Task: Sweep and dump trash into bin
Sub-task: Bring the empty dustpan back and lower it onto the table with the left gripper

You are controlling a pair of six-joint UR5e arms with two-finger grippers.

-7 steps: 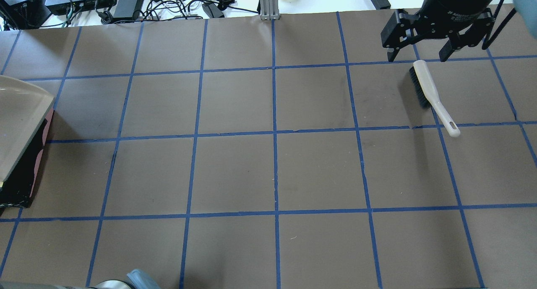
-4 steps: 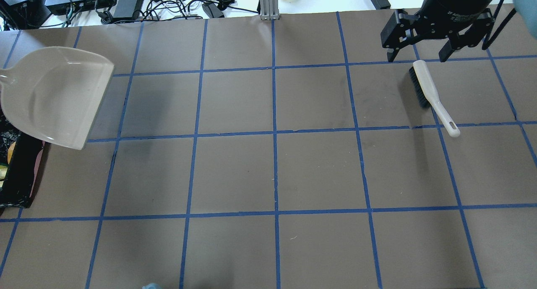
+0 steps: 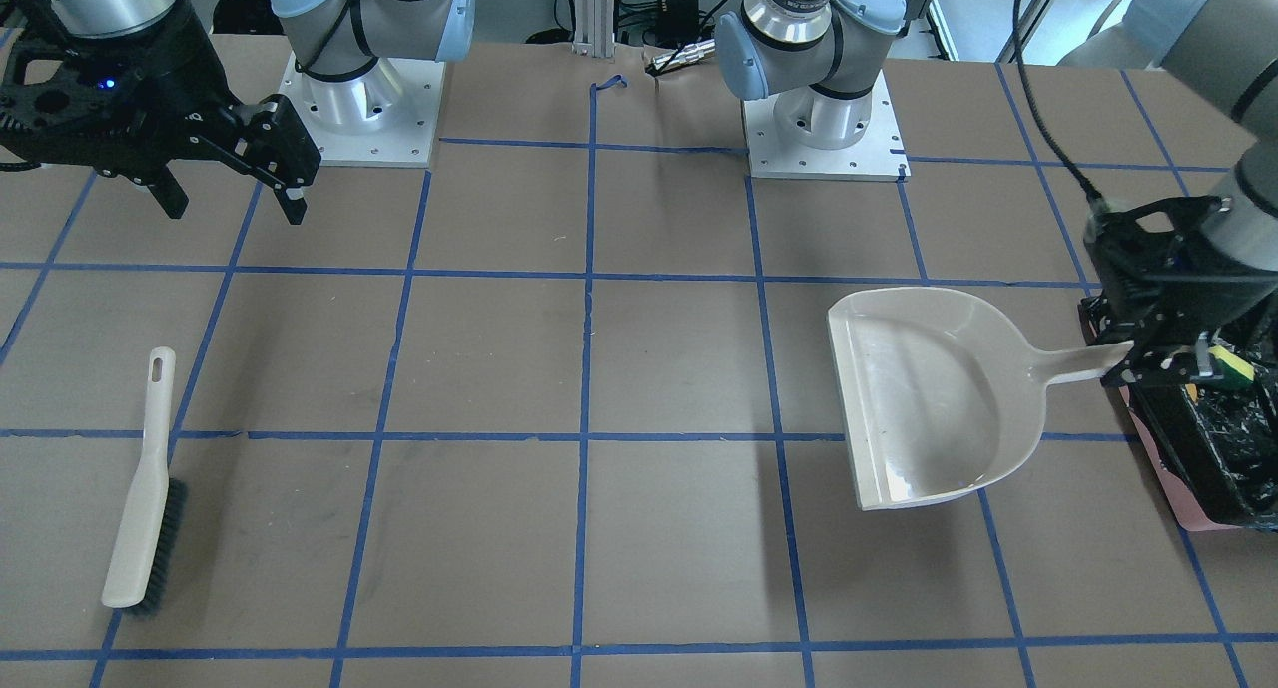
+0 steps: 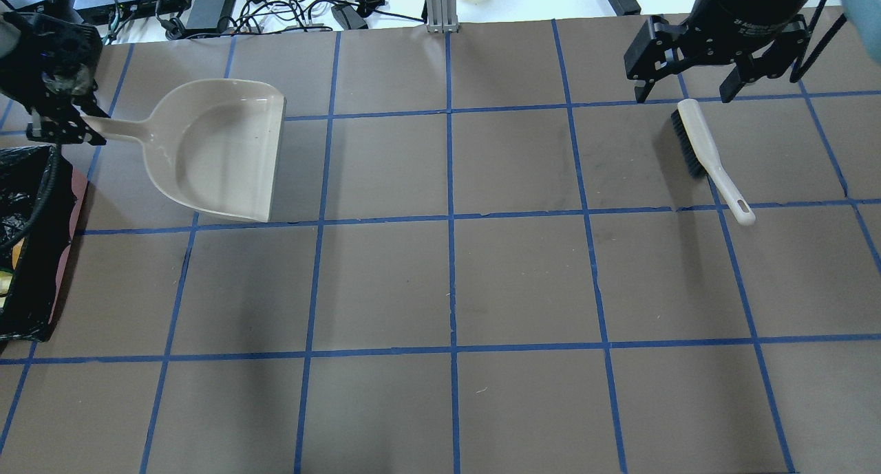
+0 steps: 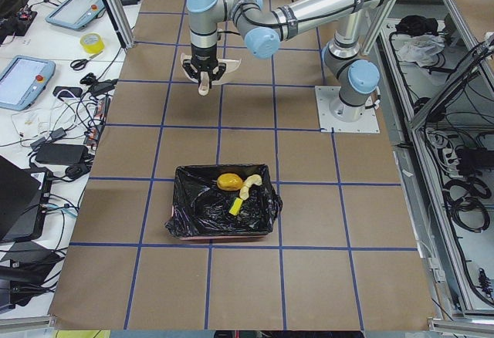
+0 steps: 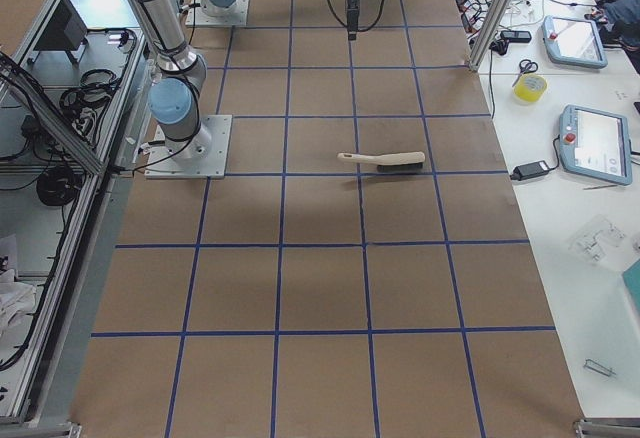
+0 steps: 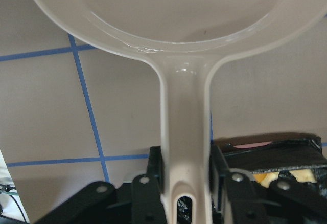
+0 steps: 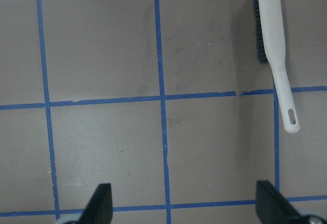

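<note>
Sitting far left, the bin (image 4: 41,281), lined in crinkled glossy black, holds the potato (image 5: 228,181), crescent slice (image 5: 250,184) and sponge block (image 5: 235,206). Just beyond it, my left gripper (image 4: 62,126) clamps the handle of the dustpan (image 4: 220,151). The pan is smooth beige plastic, empty, long axis pointing to table centre. Far right, my right gripper (image 4: 683,94) hangs spread over bare table beside the brush (image 4: 702,151).

Small white print on right gripper (image 4: 683,93), unreadable

The blue-gridded brown counter (image 4: 516,281) carries a brush (image 4: 709,159) toward its right end and the bin (image 4: 38,254) at its left edge.
</note>
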